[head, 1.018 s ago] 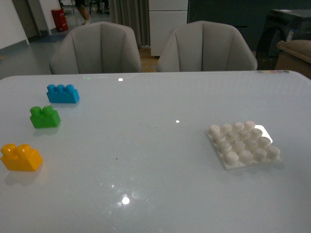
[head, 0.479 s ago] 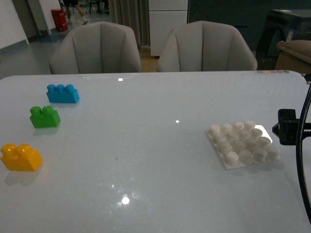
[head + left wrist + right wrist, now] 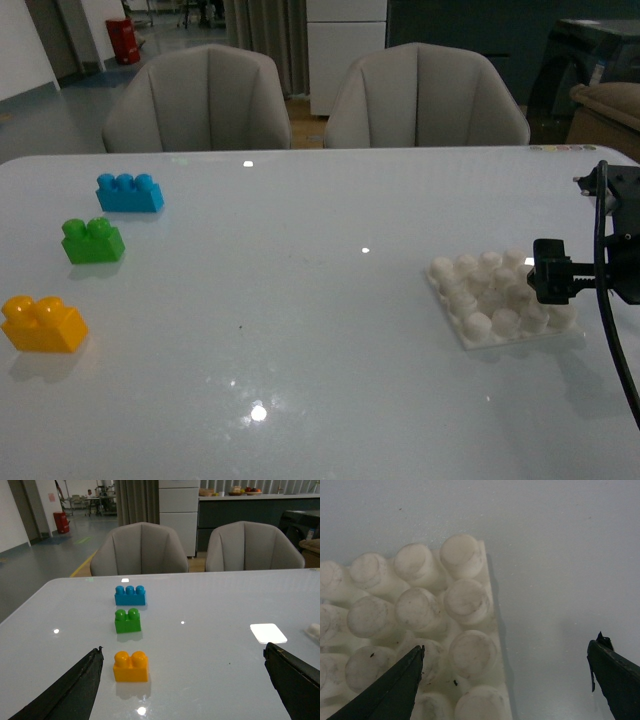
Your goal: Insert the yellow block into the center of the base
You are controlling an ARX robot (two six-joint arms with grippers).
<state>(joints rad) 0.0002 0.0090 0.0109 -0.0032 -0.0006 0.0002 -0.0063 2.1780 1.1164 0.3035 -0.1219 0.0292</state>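
The yellow block lies near the table's front left corner, two studs up. In the left wrist view the yellow block sits just inside one finger of my open left gripper, which holds nothing. The white studded base rests at the right of the table. My right gripper hovers over the base's right edge, open and empty. In the right wrist view the base lies under one finger, with the right gripper spanning its edge and bare table.
A green two-stud brick and a blue three-stud brick stand behind the yellow one on the left. Two grey chairs stand beyond the far table edge. A black cable hangs from the right arm.
My right arm has come in from the right edge of the front view and moved left over the base's right side. The bricks and base have not moved.
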